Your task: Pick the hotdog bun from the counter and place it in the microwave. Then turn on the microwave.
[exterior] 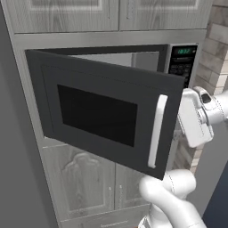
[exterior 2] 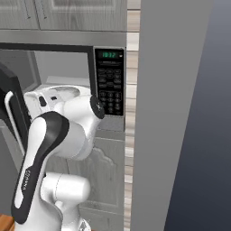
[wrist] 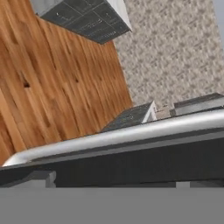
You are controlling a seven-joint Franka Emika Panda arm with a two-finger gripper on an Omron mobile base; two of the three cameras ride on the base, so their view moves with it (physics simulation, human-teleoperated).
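The microwave (exterior: 133,58) is built in under grey cabinets, and its dark door (exterior: 98,111) with a white handle (exterior: 156,131) stands swung half open toward me. The keypad (exterior 2: 110,85) with its green display is to the right of the cavity. My white hand (exterior: 194,119) hangs just right of the door's free edge, below the keypad, and its fingers are hidden behind that edge. In the hand view a pale bar (wrist: 122,133) crosses above a dark panel (wrist: 131,162), with nothing held. The hotdog bun and the counter are out of view.
A tall grey panel (exterior 2: 171,113) rises right of the microwave, next to a strip of brick backsplash (exterior 2: 131,135). Grey cabinet doors (exterior: 84,182) sit below the microwave. The hand view looks down on a wooden floor (wrist: 57,87).
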